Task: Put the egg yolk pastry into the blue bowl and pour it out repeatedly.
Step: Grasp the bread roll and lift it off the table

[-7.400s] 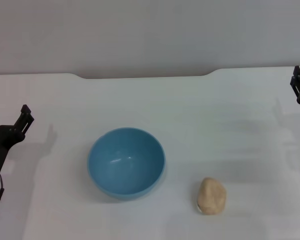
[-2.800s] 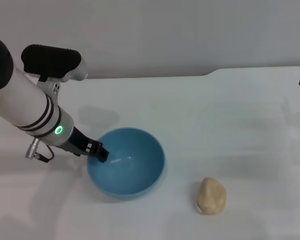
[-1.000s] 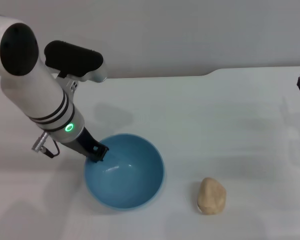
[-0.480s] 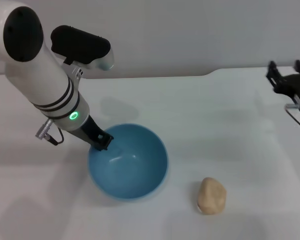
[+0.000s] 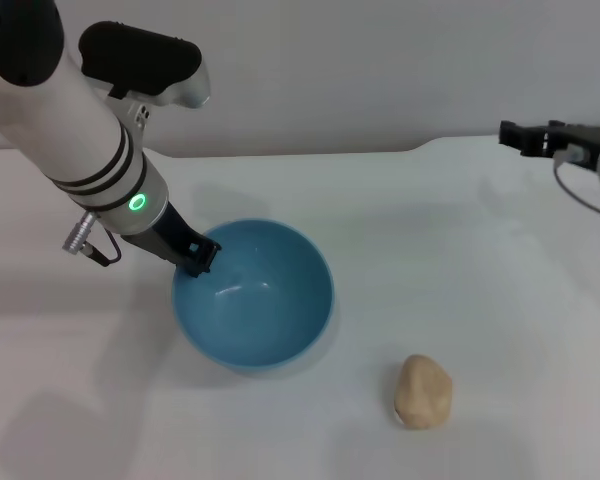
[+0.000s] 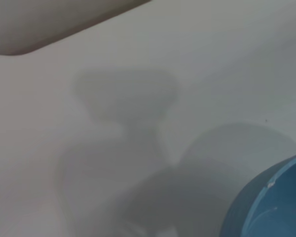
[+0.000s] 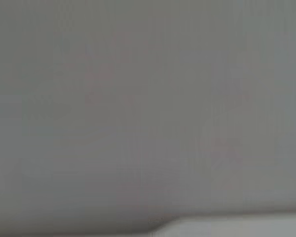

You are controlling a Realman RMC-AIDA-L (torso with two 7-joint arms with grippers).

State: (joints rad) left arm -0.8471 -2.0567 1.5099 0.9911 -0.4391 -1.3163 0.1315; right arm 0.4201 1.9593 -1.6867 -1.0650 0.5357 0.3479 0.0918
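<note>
Head view: The left hand (image 5: 196, 255) sits at the far-left rim of the blue bowl (image 5: 253, 293), its tip over the rim edge and apparently clamped on it. The bowl appears raised slightly off the white desk (image 5: 430, 250); a shadow lies beneath its lower edge. The bowl is empty. The egg yolk pastry (image 5: 423, 391) lies on the desk to the right of the bowl and nearer the robot, well apart from it and untouched. The right hand (image 5: 525, 136) is at the far right, above the back part of the desk, pointing inward. Whether its fingers are spread or closed cannot be told.

Left wrist view: Only a segment of the blue bowl's rim (image 6: 266, 197) shows in one corner, with the desk surface (image 6: 64, 123) and arm shadows behind it. The left hand's own fingers are not in view, so the grip on the rim cannot be confirmed here.

Right wrist view: A plain grey surface fills the frame; a pale strip shows along one edge. No task object is visible.

Risks, as judgement:
- The grip is on a thin, glossy rim at one side only. The bowl may pivot or slip out if it is tilted or moved quickly.
- The pastry is not yet in the bowl. Pouring now would accomplish nothing.
- The pastry looks soft. An over-tight pinch by the right hand may deform it.
- Both arms converging on the bowl may collide.
</note>
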